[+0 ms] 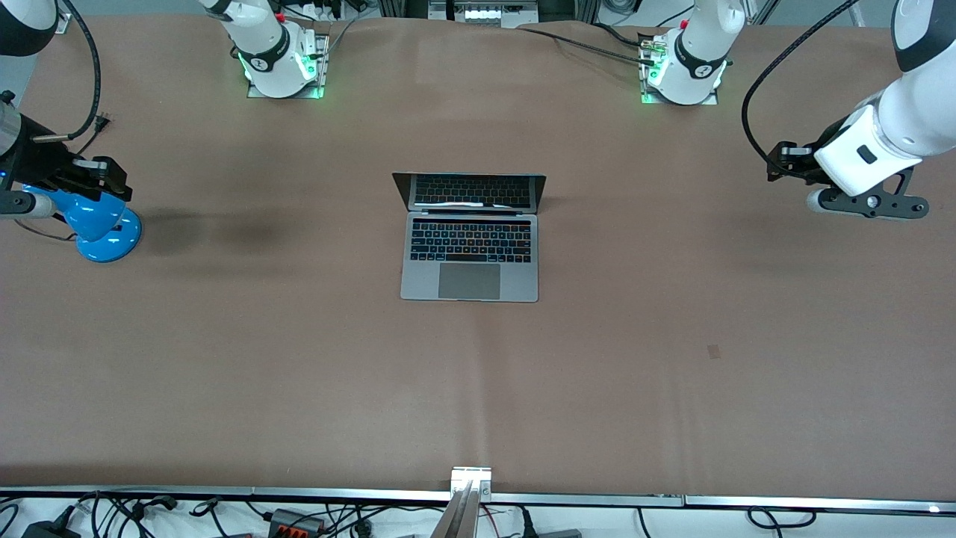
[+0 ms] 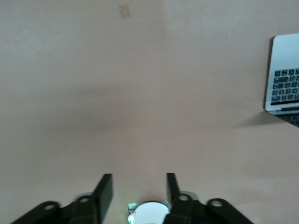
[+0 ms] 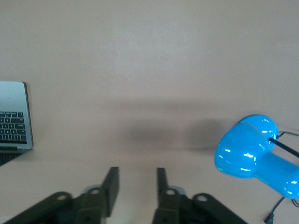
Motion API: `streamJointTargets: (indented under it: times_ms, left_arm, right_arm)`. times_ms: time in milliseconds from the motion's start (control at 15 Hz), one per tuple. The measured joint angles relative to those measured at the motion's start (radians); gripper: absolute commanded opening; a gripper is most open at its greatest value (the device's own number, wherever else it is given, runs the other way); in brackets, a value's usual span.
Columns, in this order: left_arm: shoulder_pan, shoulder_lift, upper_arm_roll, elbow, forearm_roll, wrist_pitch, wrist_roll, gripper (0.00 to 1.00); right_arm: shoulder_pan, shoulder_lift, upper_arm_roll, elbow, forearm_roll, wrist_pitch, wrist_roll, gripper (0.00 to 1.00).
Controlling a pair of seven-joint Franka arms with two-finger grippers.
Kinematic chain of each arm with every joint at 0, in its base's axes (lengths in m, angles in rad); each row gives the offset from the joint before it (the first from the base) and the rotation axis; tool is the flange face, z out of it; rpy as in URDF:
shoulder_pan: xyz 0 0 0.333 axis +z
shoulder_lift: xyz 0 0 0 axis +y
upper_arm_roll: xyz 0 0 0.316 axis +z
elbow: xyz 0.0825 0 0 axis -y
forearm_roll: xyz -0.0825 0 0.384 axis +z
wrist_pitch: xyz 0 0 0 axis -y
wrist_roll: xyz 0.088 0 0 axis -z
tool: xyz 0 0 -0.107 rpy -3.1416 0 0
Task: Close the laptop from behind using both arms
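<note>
Laptop [image 1: 470, 237] sits mid-table, lid up, untouched. Left gripper [image 2: 139, 189] hangs over the left arm's end, fingers apart, empty; right gripper [image 3: 136, 186] likewise by the blue lamp [image 1: 97, 224]. Closing prob. hasn't begun: both approaches remain.

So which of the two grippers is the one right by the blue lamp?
The right gripper, over the blue lamp at its end of the table; the left gripper has only bare table nearby.
</note>
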Motion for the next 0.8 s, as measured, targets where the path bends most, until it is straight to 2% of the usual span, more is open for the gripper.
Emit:
streamJointTargets:
  times_ms: [133,400,533,667,800]
  left_arm:
    - [-0.002,0.005,-0.001,0.002,-0.037,-0.009,0.000,0.01]
    - [-0.006,0.021,-0.003,0.002,-0.114,-0.010,0.000,0.01]
    - [-0.007,0.027,-0.009,0.002,-0.156,-0.012,-0.001,0.01]
    - [-0.008,0.032,-0.042,-0.002,-0.196,-0.015,-0.038,0.01]
    - [-0.012,0.036,-0.112,-0.017,-0.228,-0.004,-0.112,0.01]
  right_arm:
    - [0.000,0.005,0.001,-0.001,0.022,-0.019,0.000,0.00]
    - [0.003,0.034,0.004,-0.037,0.172,-0.015,0.003,0.00]
    - [0.011,0.047,0.007,-0.082,0.198,0.022,0.018,0.00]
    - [0.043,0.049,0.011,-0.133,0.208,0.062,0.075,0.00]
    - [0.098,0.050,0.015,-0.183,0.261,0.099,0.192,0.00]
